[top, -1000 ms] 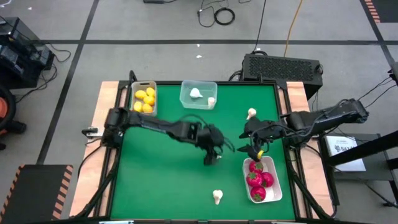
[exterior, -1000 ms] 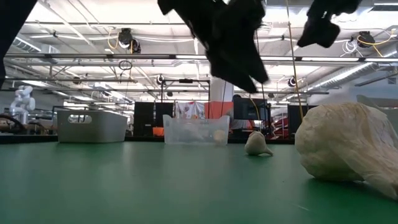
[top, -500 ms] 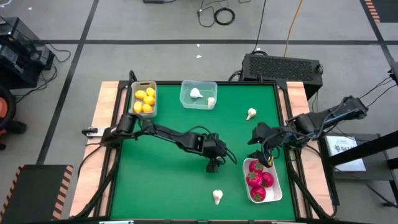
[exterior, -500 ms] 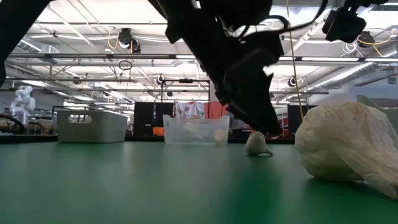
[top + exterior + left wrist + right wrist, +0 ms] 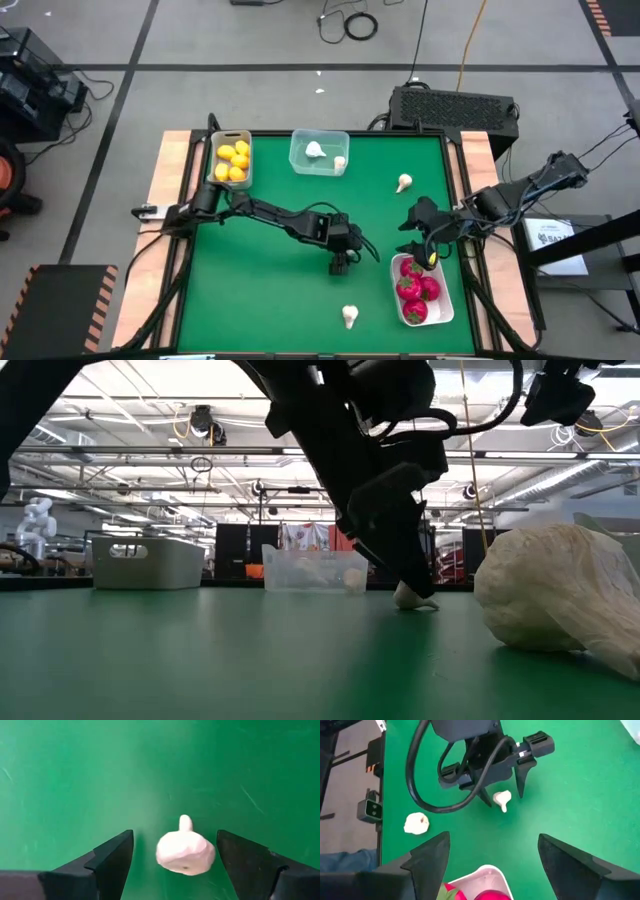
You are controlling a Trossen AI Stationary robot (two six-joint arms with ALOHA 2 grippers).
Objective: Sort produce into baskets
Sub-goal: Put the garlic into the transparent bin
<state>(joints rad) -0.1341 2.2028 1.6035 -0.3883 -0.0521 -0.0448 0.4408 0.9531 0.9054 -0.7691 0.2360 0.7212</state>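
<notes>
I have the left gripper (image 5: 342, 266) low over mid-table, jaws wide open, either side of a garlic bulb (image 5: 185, 852), which lies loose on the table beneath. It looks light, soft and lumpy; I'd pinch its fat body, not the stem. Right gripper (image 5: 428, 256) hangs open over the tray's (image 5: 444, 300) far end.

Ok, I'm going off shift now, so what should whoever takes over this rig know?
Left gripper: open, low at mid-table, fingers either side of a garlic bulb, not gripped.
Right gripper: open, empty, above the white tray.
Done: lemons in grey bin, red fruits in tray, two bulbs in clear tub.
Left: that bulb, the front bulb and the back-right bulb.
</notes>
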